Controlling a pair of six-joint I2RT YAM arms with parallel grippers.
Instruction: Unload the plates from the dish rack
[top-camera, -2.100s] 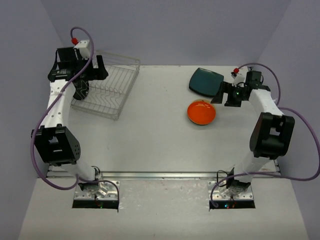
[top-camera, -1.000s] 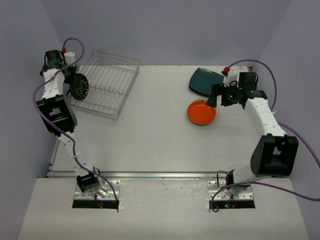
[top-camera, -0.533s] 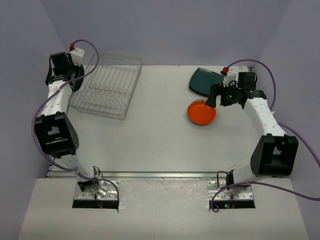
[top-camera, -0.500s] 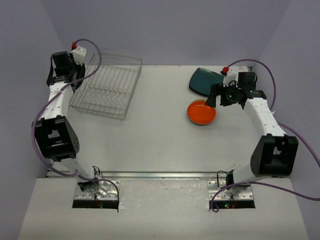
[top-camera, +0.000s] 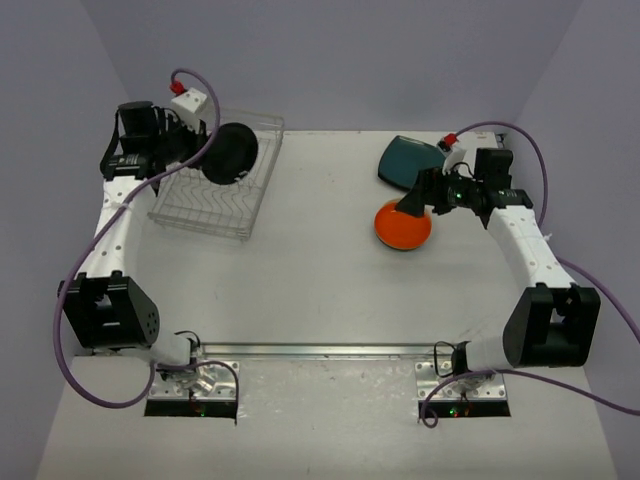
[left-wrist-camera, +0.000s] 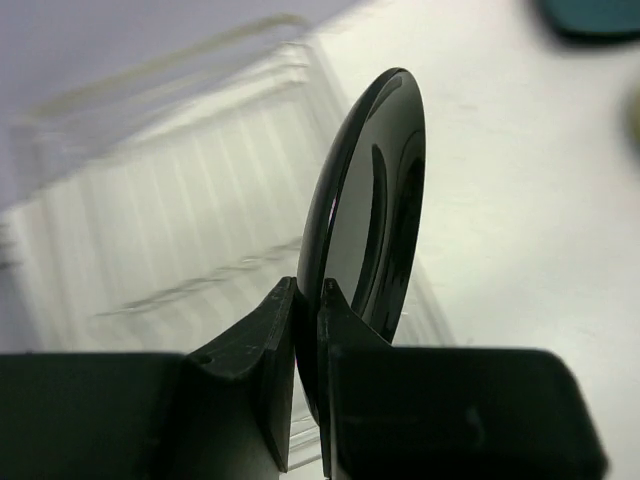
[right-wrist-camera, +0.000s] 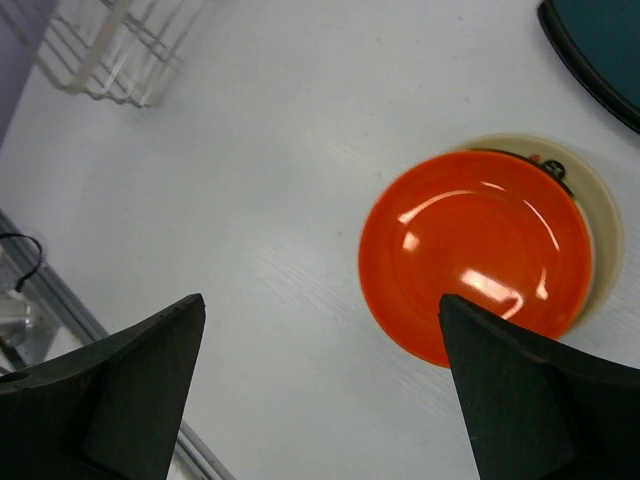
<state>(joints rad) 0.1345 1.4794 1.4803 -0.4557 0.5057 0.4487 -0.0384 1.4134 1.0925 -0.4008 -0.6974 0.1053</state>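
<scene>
My left gripper (left-wrist-camera: 311, 290) is shut on the rim of a black round plate (left-wrist-camera: 375, 200) and holds it on edge over the wire dish rack (top-camera: 215, 185); plate (top-camera: 232, 152) and gripper (top-camera: 200, 150) also show in the top view. The rack (left-wrist-camera: 150, 230) looks empty otherwise. My right gripper (right-wrist-camera: 320, 305) is open and empty above the table, over an orange-red plate (right-wrist-camera: 470, 250) stacked on a cream plate (right-wrist-camera: 600, 215). In the top view the right gripper (top-camera: 415, 203) hovers over that stack (top-camera: 402, 228). A dark teal rounded-square plate (top-camera: 410, 160) lies behind it.
The teal plate's corner shows at the top right of the right wrist view (right-wrist-camera: 600, 50). A rack corner (right-wrist-camera: 110, 50) shows at its top left. A metal rail (top-camera: 320, 350) runs along the near table edge between the arm bases.
</scene>
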